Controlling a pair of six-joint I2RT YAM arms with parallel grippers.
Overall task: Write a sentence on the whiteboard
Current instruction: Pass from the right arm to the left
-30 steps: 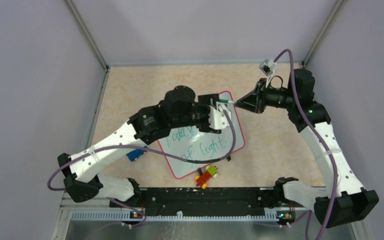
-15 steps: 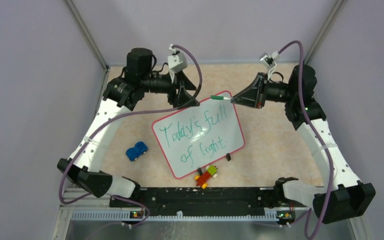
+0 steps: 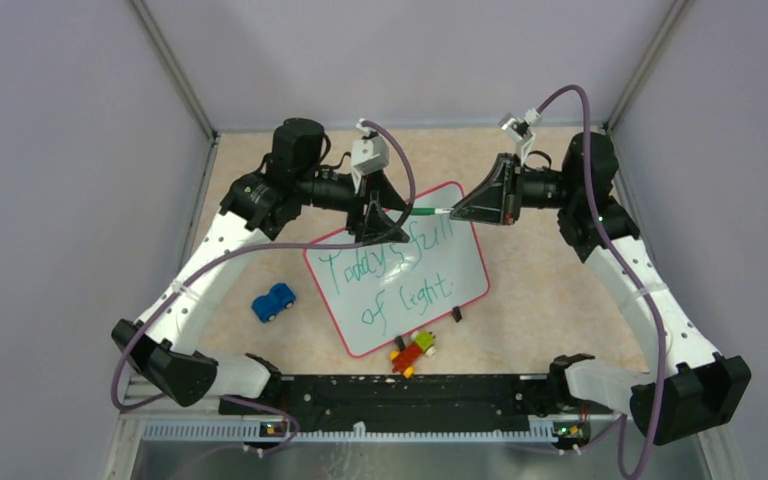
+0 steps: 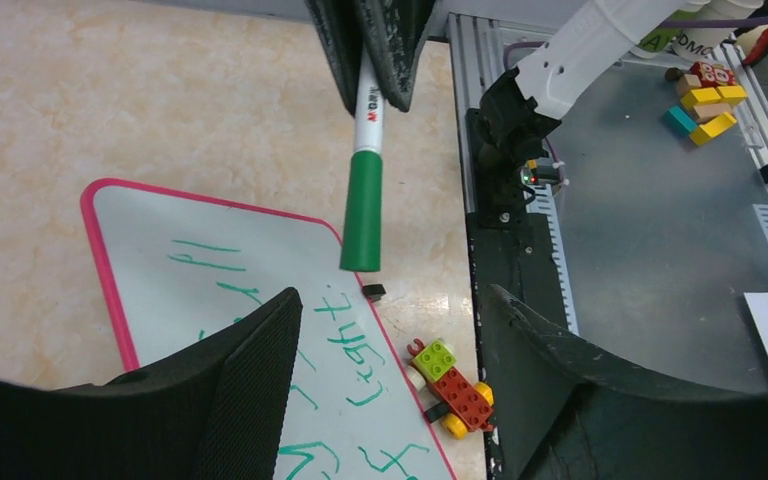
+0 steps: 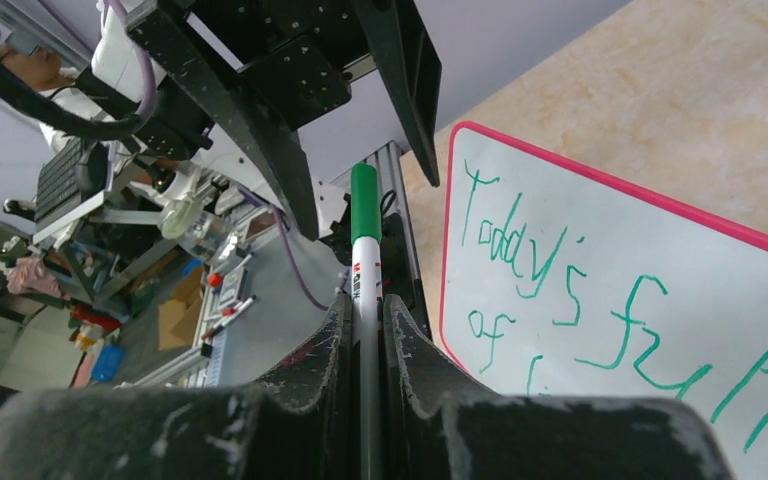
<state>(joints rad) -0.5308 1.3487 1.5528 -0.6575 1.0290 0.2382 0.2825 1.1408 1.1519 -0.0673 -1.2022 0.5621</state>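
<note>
The whiteboard [image 3: 460,255] lies tilted on the table, with a red-pink rim. The sentence [image 3: 390,265] is green lettering in two lines reading "Today's full of light." My right gripper [image 3: 455,212] is shut on a white marker [image 3: 425,211] and holds it level above the board's far edge, green capped end pointing left. My left gripper [image 3: 392,214] is open, with the green end at the mouth of its jaws. In the left wrist view the marker [image 4: 363,210] hangs just ahead of my open gripper [image 4: 392,300]. In the right wrist view my gripper [image 5: 365,300] clamps the marker [image 5: 364,230].
A blue toy car [image 3: 274,301] sits left of the board. A brick toy [image 3: 413,351] lies at the board's near corner, and shows in the left wrist view [image 4: 450,385]. A small black piece [image 3: 456,314] lies by the board's near right edge.
My left arm drew back a little to the left, then its open jaws came back right to the marker's green end. My right gripper moved slightly left with the marker.
</note>
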